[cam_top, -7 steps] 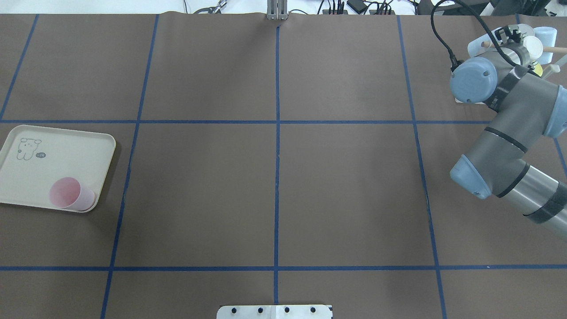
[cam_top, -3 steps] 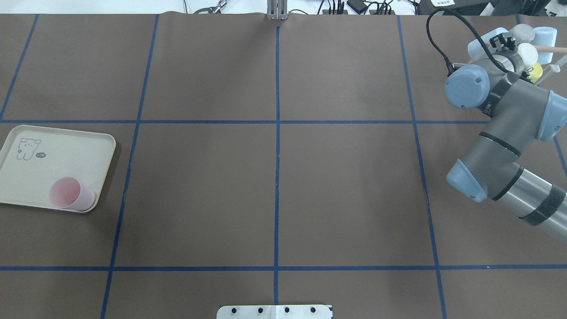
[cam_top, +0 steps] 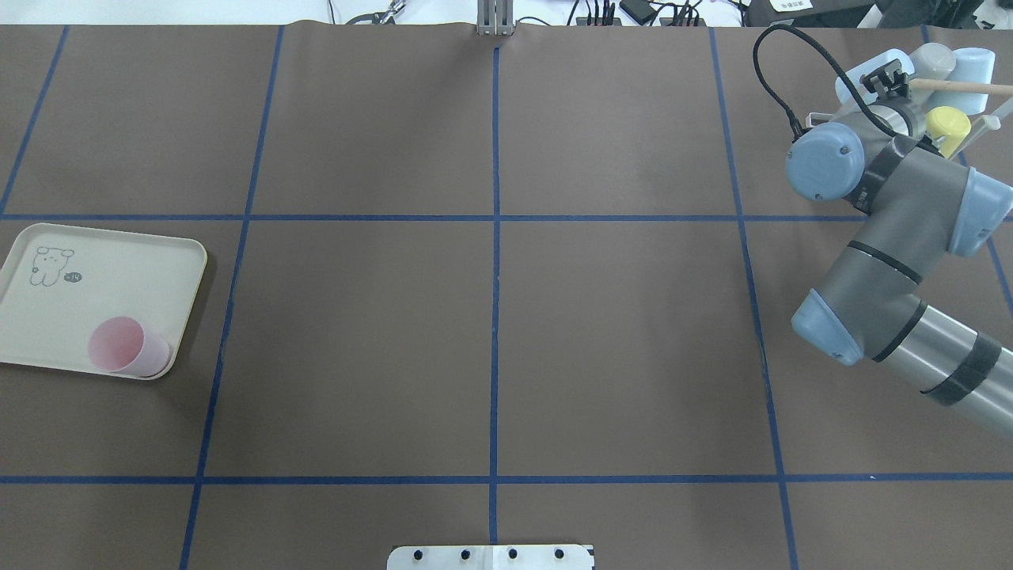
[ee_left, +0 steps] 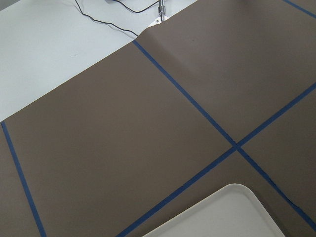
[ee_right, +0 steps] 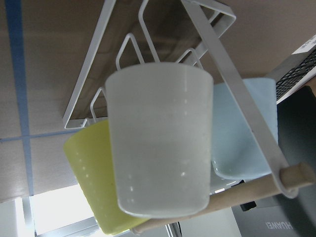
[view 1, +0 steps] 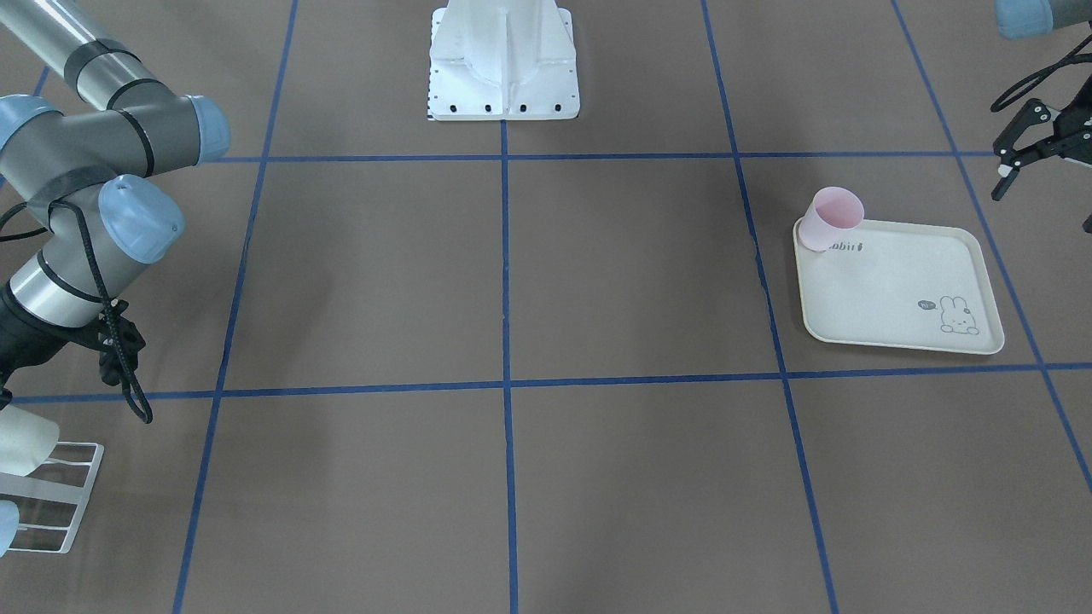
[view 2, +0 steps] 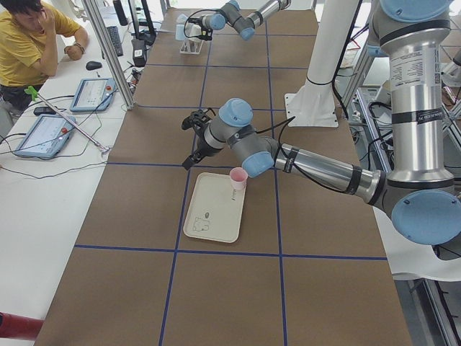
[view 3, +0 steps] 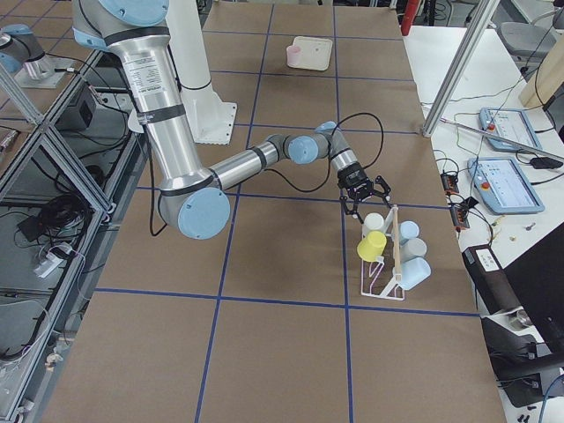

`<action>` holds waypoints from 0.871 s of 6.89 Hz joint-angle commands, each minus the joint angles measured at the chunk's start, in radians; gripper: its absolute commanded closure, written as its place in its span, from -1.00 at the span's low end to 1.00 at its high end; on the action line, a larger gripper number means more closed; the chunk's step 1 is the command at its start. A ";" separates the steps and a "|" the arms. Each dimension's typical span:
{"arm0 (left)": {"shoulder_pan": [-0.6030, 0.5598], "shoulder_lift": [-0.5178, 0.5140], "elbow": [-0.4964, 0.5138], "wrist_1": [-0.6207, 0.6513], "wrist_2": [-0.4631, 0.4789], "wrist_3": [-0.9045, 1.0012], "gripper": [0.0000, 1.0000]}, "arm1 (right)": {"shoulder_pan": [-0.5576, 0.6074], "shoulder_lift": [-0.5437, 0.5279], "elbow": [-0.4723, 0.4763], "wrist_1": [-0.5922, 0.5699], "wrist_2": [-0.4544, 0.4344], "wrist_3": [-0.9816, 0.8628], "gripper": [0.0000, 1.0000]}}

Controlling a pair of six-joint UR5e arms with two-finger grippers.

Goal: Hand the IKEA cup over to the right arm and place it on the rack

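Note:
A pink cup [cam_top: 127, 346] stands on a cream rabbit-print tray [cam_top: 95, 269] at the table's left in the top view, at the right in the front view [view 1: 829, 217]. My left gripper [view 1: 1036, 141] hovers open and empty beside the tray, apart from the cup. The white wire rack [view 3: 383, 286] stands at the far right with several cups on it. My right gripper [view 3: 366, 198] is right at the rack, open and empty, just above a white cup [ee_right: 158, 138] that hangs on the rack [ee_right: 98, 64].
A yellow cup [ee_right: 86, 173] and a pale blue cup [ee_right: 242, 133] hang beside the white one. A wooden rod [cam_top: 961, 83] crosses the rack's top. The white robot base [view 1: 503, 60] stands at the table's middle edge. An operator [view 2: 29, 43] sits off the table.
My right arm's wrist has sunk a little at the rack. The yellow cup now shows more and the white cup is hidden under the wrist. The pink cup has not moved.

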 commanded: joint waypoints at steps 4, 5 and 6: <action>0.008 0.006 0.032 -0.082 0.011 -0.156 -1.00 | 0.002 0.050 0.102 0.133 0.279 0.208 -0.96; 0.029 0.008 0.035 -0.113 0.009 -0.241 -1.00 | 0.002 0.035 0.122 0.228 0.413 0.350 -0.97; 0.097 0.049 0.037 -0.185 0.023 -0.351 -1.00 | 0.002 0.021 0.136 0.309 0.554 0.519 -0.97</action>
